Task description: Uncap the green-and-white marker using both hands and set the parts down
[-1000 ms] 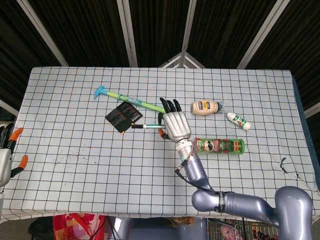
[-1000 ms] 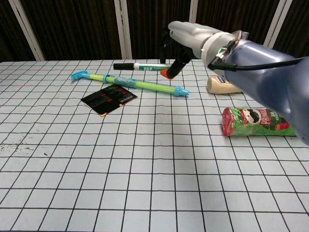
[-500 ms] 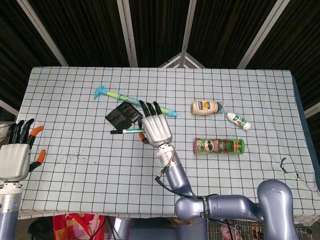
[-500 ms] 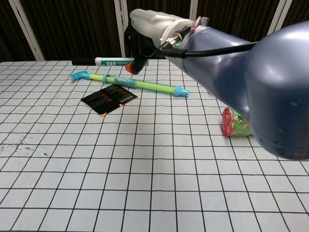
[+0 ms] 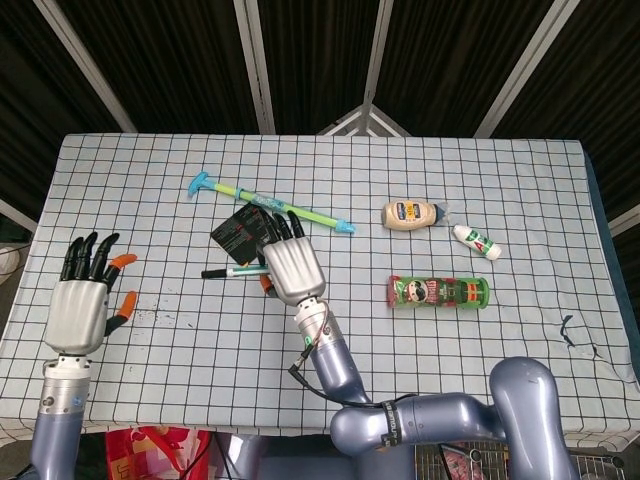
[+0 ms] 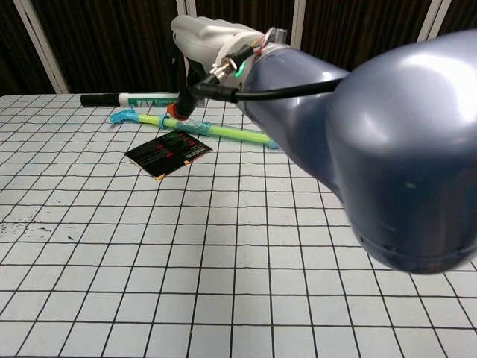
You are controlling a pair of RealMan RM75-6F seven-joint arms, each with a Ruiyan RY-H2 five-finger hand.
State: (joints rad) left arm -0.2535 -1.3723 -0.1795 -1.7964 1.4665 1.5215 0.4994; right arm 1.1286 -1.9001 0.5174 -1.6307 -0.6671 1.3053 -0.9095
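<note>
Near the left edge of the checked table [image 5: 500, 190], the robot's left hand [image 5: 80, 305] is raised with its fingers apart and holding nothing, palm turned away from the head camera. It looks ready to take one end of the marker, since the task needs both hands. The chest view does not show this hand.

Toward the middle of the table, the right hand [image 5: 293, 268] holds the green-and-white marker [image 5: 228, 271] level above the surface, its fingers clamped around one end. The marker's black cap [image 6: 98, 99] points left, toward the waiting left hand, which is well apart from it. The cap appears to be on, so the pulling step is judged not yet done. Holding the marker sideways with the cap end free would let the other hand close on the cap.

Lying on the table beyond the right hand are a black card [image 5: 240, 231] and, nearer the far edge, a long green and blue stick [image 5: 262, 202] resting at a slant. Neither is touched.

Right of centre lie a mayonnaise bottle [image 5: 411, 214] and a small white bottle [image 5: 477, 241] just beside it, both on their sides. Nearer the front edge, a green crisp tube [image 5: 438, 292] also lies on its side. These sit well apart from both hands.
</note>
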